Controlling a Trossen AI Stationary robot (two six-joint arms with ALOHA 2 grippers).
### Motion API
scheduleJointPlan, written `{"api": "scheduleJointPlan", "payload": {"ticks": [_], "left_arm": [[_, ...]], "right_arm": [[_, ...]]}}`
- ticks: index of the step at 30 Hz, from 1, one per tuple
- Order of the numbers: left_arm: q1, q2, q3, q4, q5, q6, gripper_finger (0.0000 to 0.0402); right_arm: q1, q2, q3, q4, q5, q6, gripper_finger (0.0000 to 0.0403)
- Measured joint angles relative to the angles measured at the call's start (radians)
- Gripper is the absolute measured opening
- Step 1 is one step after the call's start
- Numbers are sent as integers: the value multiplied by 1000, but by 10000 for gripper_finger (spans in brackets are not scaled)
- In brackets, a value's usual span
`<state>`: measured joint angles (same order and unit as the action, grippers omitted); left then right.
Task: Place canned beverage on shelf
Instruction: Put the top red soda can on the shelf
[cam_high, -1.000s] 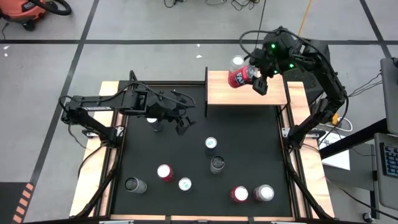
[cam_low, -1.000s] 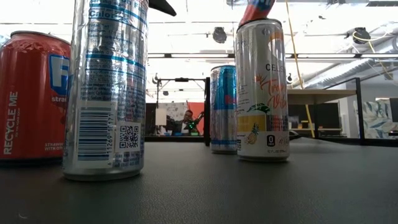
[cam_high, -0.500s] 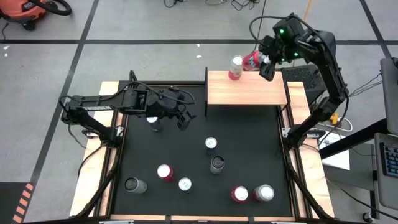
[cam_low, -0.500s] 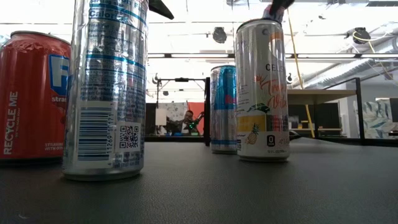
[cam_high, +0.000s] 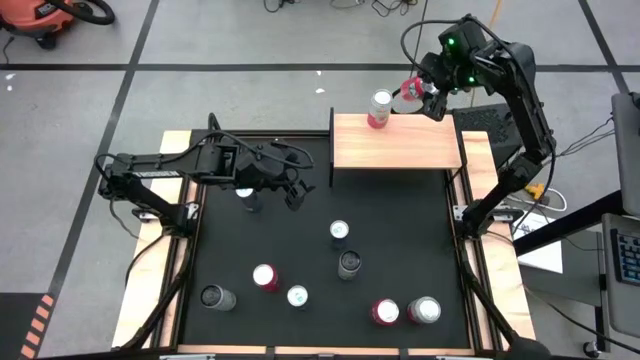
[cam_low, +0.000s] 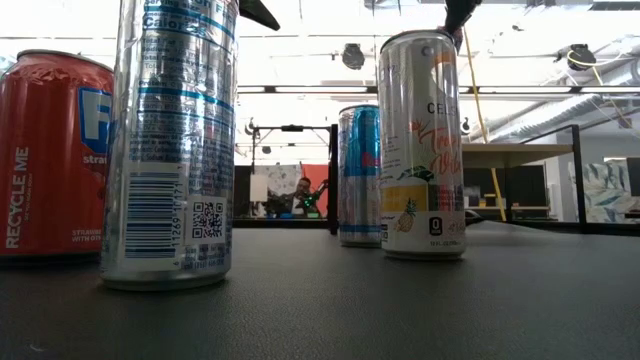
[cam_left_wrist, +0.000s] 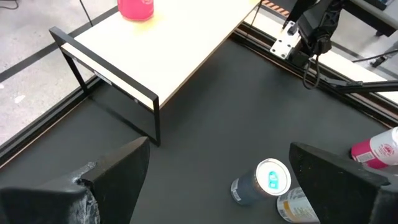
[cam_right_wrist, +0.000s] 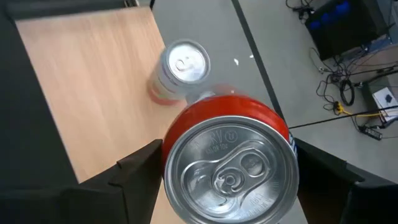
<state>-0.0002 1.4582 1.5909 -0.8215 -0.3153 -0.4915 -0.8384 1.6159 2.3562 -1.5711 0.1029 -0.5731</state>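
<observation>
The shelf already holds one pink can at its far edge. The right gripper has swung beyond that edge, red can clenched between its fingers, so placement remains undone. The left gripper hangs released.

The right arm stands folded up from its base at the table's right edge, its wrist reaching past the far edge near the far right corner, and the right gripper has its fingers clamped on either side of a red can. The left arm stretches from the table's left edge towards the middle, forearm level, and the left gripper hangs there with its fingers spread wide and nothing between them.
</observation>
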Motion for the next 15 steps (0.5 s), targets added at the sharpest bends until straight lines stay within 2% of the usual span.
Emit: {"api": "scheduleJointPlan", "payload": {"ticks": [15], "left_arm": [[12, 0, 0, 0, 2, 15, 386]], "right_arm": [[-30, 73, -8, 3, 1, -29, 277]]}}
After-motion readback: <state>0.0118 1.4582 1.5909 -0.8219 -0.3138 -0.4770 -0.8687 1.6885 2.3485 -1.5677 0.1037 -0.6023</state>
